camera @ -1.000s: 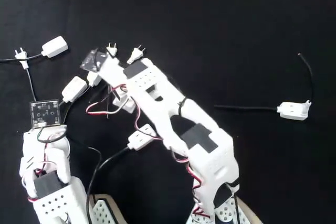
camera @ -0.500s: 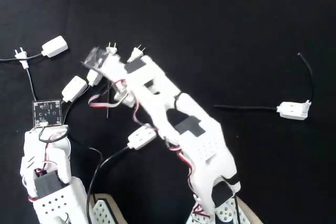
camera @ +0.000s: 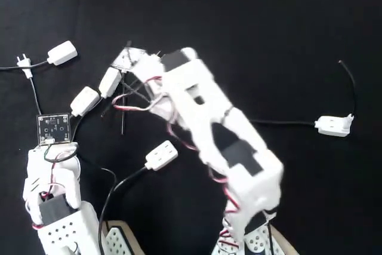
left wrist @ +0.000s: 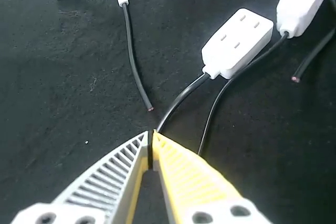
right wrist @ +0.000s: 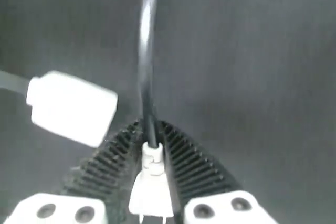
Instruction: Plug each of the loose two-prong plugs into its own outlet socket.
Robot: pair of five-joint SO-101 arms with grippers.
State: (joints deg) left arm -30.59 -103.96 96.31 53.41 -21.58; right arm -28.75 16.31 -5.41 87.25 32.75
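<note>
The right tool point(right wrist: 149, 129), dark and ribbed, clamps a smooth white two-prong plug point(right wrist: 149, 190) with a glossy black cord point(right wrist: 147, 51), beside a rounded socket block point(right wrist: 71, 108). The left tool point(left wrist: 152, 139), ribbed grey and yellow, sits pinched together over the matte black tabletop point(left wrist: 63, 77), near a boxy white outlet point(left wrist: 239, 40).

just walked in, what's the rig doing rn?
The right pincer is shut on a white two-prong plug, its black cord trailing away, with a white outlet socket close by. The left pincer is shut on nothing, low over the black table, near a loose outlet socket whose visible slots are empty.
</note>
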